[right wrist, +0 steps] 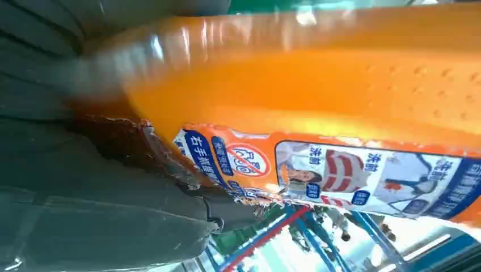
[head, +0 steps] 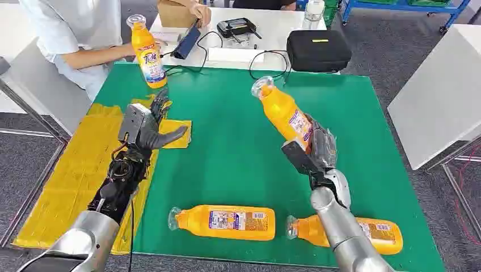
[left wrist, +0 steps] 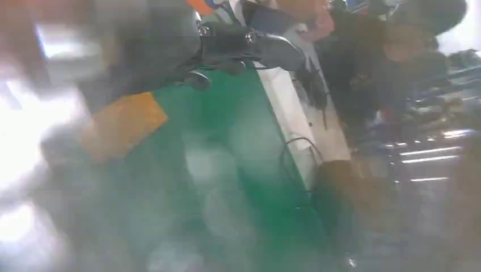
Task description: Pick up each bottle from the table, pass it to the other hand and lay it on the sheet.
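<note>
The right robot hand [head: 319, 148] grips a bottle [head: 282, 110] above the worktop [head: 238, 153], neck tilted up-left toward the empty, spread left robot hand [head: 148, 127] over the sheet [head: 74, 170].

A lab or workshop: grey carpet, white worktables [head: 448, 85], blue metal racks [head: 397, 8], loose cables [head: 266, 62], a green mat [head: 238, 141].

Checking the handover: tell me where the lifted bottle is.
In the head view the lifted bottle is tilted in the right hand above the green mat, right of centre.
</note>
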{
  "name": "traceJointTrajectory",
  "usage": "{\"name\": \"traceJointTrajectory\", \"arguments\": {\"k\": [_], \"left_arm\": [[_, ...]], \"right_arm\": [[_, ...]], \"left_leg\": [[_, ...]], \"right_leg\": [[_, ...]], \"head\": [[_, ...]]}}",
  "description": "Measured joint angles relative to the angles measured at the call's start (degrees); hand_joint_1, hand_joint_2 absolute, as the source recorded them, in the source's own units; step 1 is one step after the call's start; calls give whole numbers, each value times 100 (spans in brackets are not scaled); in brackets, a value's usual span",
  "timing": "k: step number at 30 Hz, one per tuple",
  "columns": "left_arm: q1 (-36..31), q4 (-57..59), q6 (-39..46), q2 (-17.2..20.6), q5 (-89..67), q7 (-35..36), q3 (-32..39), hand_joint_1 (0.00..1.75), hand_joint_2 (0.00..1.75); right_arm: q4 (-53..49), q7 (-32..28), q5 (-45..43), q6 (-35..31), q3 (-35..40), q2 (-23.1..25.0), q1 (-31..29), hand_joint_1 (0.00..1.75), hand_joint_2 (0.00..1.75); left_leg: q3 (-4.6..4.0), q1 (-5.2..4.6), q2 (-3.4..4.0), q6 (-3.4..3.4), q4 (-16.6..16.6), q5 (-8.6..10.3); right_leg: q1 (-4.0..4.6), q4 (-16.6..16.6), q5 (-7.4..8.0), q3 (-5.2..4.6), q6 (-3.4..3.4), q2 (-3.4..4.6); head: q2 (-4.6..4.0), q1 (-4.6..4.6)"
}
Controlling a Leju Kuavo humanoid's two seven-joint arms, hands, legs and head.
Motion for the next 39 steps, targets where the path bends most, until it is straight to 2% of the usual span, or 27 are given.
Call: {"name": "traceJointTrajectory", "arguments": {"k": [5, 13, 27, 39], "left_arm": [[-51, 0, -363, -2, 18, 114, -118, 0, 175], [-558, 89, -1330, -133, 580, 424, -509, 0, 175], [-759, 439, -1882, -240, 1403, 446, -866, 0, 175], [-750, 535, -2050, -232, 1716, 407, -1036, 0, 175]], "right_arm": [[-35, -436, -376, -72, -48, 101, -1, 175, 175], [-33, -1042, -800, -50, 43, 607, -202, 175, 175], [770, -1246, -546, -120, 951, 1290, -693, 175, 175], [1427, -1246, -680, -120, 1187, 1368, -1002, 175, 175]], "left_leg": [[-1, 1, 0, 0, 0, 0], [-4, 1, 0, -1, 0, 1], [-7, 3, 3, -4, 0, 3], [-11, 1, 0, -4, 0, 4]], "right_leg": [[1, 1, 0, -2, 0, 0], [1, 2, 0, -6, 0, 3], [1, 3, 0, -12, -1, 2], [0, 3, 0, -12, -1, 1]], "head": [[0, 0], [0, 0], [0, 0], [0, 0]]}}
